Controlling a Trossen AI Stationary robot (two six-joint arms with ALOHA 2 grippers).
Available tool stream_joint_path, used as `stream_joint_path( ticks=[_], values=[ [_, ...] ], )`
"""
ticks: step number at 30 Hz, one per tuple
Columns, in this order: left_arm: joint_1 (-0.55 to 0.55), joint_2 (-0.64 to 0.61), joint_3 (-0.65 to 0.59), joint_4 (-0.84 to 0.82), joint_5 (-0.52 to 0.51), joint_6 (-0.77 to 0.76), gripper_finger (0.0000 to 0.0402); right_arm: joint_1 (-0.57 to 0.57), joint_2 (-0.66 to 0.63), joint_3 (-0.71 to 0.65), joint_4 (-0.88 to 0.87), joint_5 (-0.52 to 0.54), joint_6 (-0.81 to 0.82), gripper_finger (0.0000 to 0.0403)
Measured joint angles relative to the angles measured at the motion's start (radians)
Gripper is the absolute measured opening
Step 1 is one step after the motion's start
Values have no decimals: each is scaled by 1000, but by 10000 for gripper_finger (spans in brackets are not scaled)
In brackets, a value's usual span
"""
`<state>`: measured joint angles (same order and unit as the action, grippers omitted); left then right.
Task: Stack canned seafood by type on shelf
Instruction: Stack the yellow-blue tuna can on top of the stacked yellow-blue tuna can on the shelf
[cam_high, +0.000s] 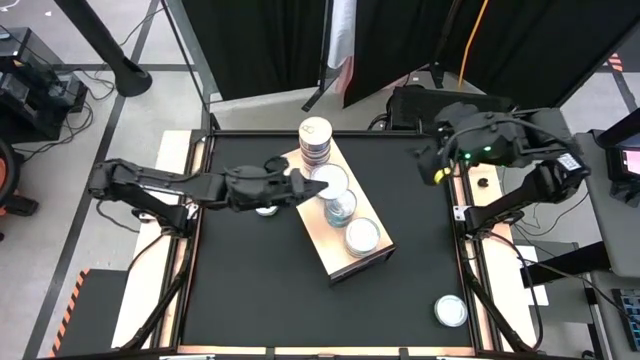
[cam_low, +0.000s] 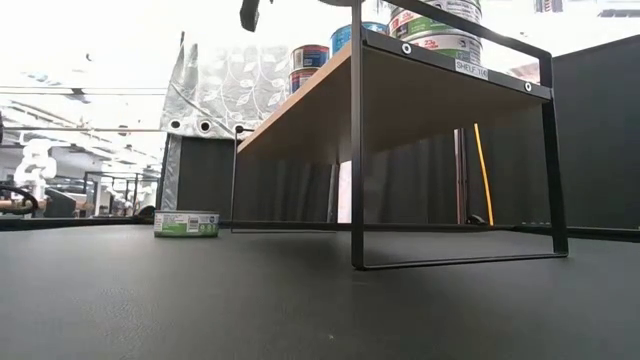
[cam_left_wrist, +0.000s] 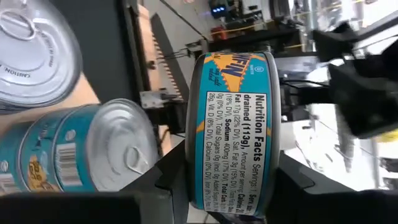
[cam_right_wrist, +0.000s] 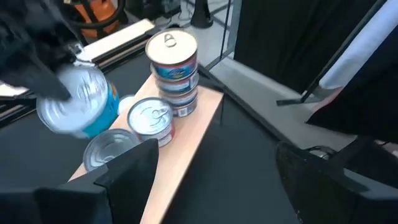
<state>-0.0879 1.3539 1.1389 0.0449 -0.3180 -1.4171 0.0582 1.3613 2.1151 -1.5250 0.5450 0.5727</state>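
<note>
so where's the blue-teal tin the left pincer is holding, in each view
high view: blue-teal labelled round tin, over the pale wood shelf, beside the tall stack of tins.
low view: not identifiable.
left wrist view: centre, clamped.
right wrist view: left, near that stack.
shared landmark: the stack.

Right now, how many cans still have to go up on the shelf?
Most tins are already stacked on the shelf, like the tall stack at its far end. The left gripper is carrying a blue tin over the shelf. The right gripper waits, open, by the table's right edge. At least two are left: a tin near the front right and a green tin beside the shelf.
</note>
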Motion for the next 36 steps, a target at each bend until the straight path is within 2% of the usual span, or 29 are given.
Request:
stream_joint_path(
  ticks=[9, 17, 21, 26, 31, 34, 36],
  values=[
    [3, 112, 0, 4, -2, -18, 143, 0, -30, 0, 0, 33, -46, 312],
    [2, 126, 2, 16, 2, 28, 228, 0, -30, 0, 0, 30, -95, 312],
    [2, 125, 2, 54, 38, 111, 272, 0, -30, 0, 0, 29, -114, 312],
    [5, 126, 2, 12, 93, 128, 316, 0, -30, 0, 2, 28, -116, 312],
    [12, 115, 2, -24, 184, 158, 325, 0, -21, 0, 18, -24, -114, 312],
    [30, 114, 2, -25, 276, 167, 326, 1, -12, 0, 20, -31, -115, 312],
    [45, 114, 2, -29, 296, 168, 326, 1, -4, 0, 23, -34, -118, 312]
  ],
)
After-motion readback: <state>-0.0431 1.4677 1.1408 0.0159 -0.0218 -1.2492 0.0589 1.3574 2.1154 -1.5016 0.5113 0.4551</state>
